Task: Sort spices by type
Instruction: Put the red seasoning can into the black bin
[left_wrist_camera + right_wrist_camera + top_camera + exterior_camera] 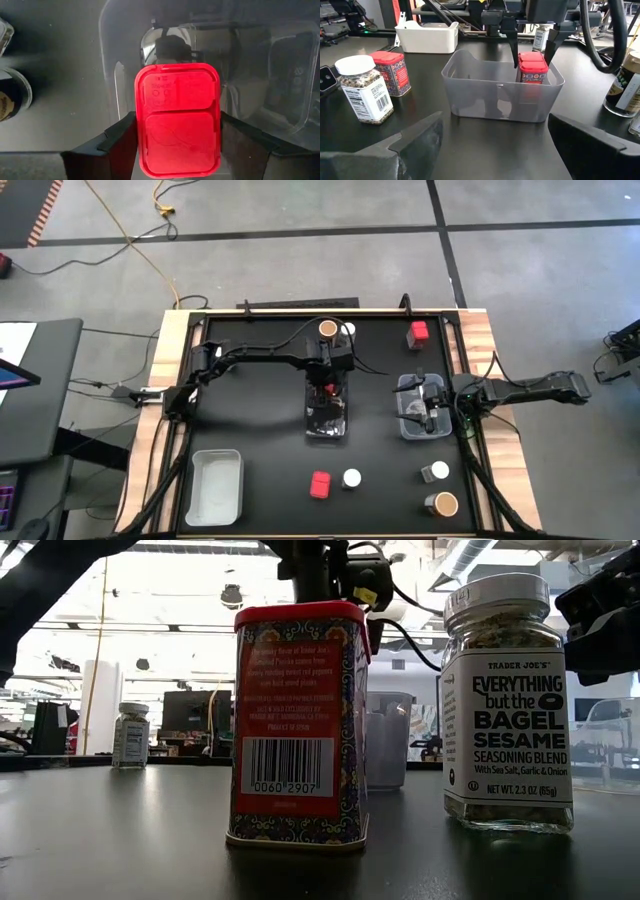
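Note:
A red square-topped spice tin (pixel 177 122) stands inside the clear middle bin (pixel 327 420), its top above the rim (pixel 533 65). My left gripper (pixel 326 388) reaches down into the bin, shut on this tin. My right gripper (pixel 495 145) waits open at the table's right side, over a second clear bin (pixel 408 425). Other spices stand loose on the table: a brown-topped jar (pixel 328 329), a white-lidded jar (pixel 347 330) and a red tin (pixel 418 333) at the far edge. Nearer stand a red tin (pixel 300 725) and a white-lidded jar (pixel 508 700). My left gripper has the red tin's lid (pixel 150 150) between its two fingers, one on each of two opposite sides, with no gap showing. The fingers (pixel 513 52) come from above, pointing down. The tin stands upright in the bin; the frosted wall hides its base.
A white bin (pixel 215 485) sits at the near left corner. A white-lidded jar (pixel 435 472) and a brown-topped jar (pixel 442 503) stand at the near right. Bare black table lies between the middle bin and the near spices.

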`<state>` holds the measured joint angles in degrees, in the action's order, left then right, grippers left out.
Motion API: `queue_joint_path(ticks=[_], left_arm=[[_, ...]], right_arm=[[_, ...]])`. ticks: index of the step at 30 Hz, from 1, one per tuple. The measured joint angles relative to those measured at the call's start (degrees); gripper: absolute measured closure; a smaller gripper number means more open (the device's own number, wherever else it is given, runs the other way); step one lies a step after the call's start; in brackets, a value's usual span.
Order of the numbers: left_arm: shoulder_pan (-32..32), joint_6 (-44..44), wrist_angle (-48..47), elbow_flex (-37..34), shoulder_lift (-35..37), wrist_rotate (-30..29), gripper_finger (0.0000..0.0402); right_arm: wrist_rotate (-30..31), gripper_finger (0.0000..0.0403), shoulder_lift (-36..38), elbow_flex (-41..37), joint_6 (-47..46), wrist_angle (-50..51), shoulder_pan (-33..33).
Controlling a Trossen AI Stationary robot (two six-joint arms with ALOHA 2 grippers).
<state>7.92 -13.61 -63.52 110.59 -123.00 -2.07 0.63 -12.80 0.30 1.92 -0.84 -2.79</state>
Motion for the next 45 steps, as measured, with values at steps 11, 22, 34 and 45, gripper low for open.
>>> queue_joint_path(ticks=[11, 22, 34, 45], left_arm=[[0.0, 1.36, 0.04, 0.0, 0.0, -0.11, 0.0158], [0.0, 1.42, 0.01, 0.02, 0.0, -0.11, 0.0157], [0.0, 2.28, -0.01, 0.02, 0.04, -0.09, 0.0123], [0.0, 4.08, 0.01, 0.01, 0.04, -0.09, 0.0113]], right_arm=[[0.0, 0.0019, 0.0, 0.02, 0.0, 0.0, 0.0], [0.01, 0.0019, 0.0, 0.01, 0.01, 0.0, -0.02], [0.01, 0.0019, 0.0, 0.02, 0.02, 0.0, 0.0], [0.01, 0.0019, 0.0, 0.02, 0.01, 0.0, -0.01]])
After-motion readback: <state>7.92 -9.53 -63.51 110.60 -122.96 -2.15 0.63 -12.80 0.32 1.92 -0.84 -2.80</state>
